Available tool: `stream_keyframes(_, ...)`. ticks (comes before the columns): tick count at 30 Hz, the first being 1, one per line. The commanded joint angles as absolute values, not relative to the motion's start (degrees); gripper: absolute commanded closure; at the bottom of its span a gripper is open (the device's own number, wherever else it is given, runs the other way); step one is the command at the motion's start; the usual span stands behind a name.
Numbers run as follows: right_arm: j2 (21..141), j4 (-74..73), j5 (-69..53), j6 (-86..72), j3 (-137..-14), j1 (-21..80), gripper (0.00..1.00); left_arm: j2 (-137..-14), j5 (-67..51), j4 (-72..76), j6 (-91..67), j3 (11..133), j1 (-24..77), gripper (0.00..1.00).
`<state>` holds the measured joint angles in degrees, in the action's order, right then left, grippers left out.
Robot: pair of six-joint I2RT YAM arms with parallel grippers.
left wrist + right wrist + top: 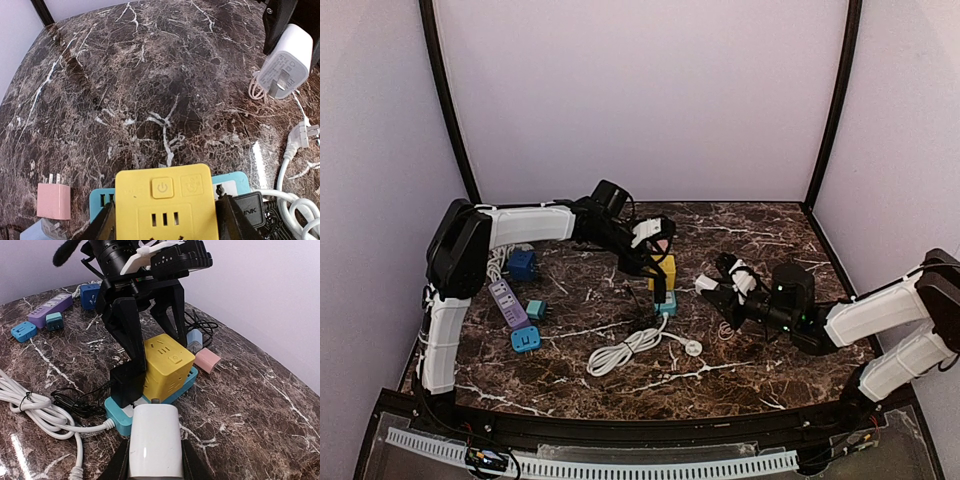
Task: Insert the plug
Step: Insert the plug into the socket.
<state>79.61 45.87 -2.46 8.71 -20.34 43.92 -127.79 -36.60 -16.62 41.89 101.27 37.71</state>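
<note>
Right gripper [155, 462] is clamping the white plug [152, 440] by its sides, holding it in the air just in front of the yellow socket cube [167, 362]. The plug is a glossy rounded charger block; in the left wrist view it is showing two flat metal prongs and grey print. Left gripper [167, 222] is gripping the cube, one finger pressing on each side. The cube is sitting on a teal base [117, 417], with a pink adapter [207, 361] lying just beside.

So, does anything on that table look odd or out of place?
Mildly: the yellow cube sits stacked on a teal strip rather than on the table itself, and a white cable lies loosely looped nearby. Nothing looks broken or spilled.
</note>
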Motion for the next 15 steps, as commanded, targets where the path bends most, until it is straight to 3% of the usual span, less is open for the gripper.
stream_keyframes(1, 79.1, 45.9, -5.4, 8.6, -20.4, 43.0, 1.00, -128.7, -39.1, -25.8, 49.6, 101.3, 37.4, 0.69)
stream_keyframes(9, 78.3, 41.7, -11.3, 8.3, -21.6, 43.0, 1.00, -126.8, -44.4, -37.6, 55.5, 101.3, 38.4, 0.83)
stream_keyframes(15, 83.9, 44.3, -18.9, 8.4, -24.0, 42.9, 1.00, -124.2, -49.8, -46.8, 59.4, 98.5, 39.4, 0.86)
